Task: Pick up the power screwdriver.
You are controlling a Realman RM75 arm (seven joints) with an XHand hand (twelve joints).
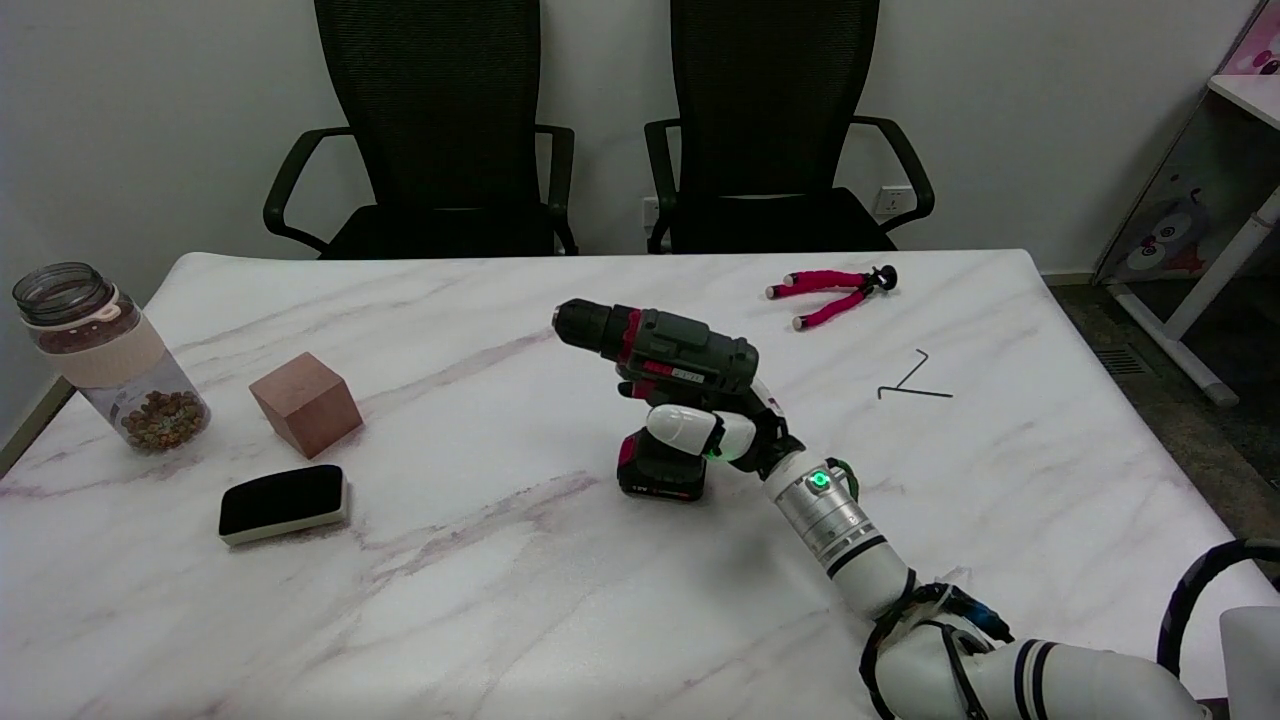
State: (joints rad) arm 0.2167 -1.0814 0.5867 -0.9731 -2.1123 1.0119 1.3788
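Now the right hand [715,432] is at the handle of the power screwdriver [660,385], fingers around the grip just under the dark body. The screwdriver stands upright near the middle of the table [500,600], its nose pointing left towards the wooden block [306,402], and its battery base looks to be sitting on the marble, or barely off it; I can't tell for sure from here. So the reach looks finished, though whether there's a firm grasp yet I can't say. What's left, by my reckoning, is whatever closing of the fingers is still needed, then the lift itself: getting that base clearly up off the table. The hex key [912,381] and the pink tripod [830,293] lie well to the right of the screwdriver, out of the way.
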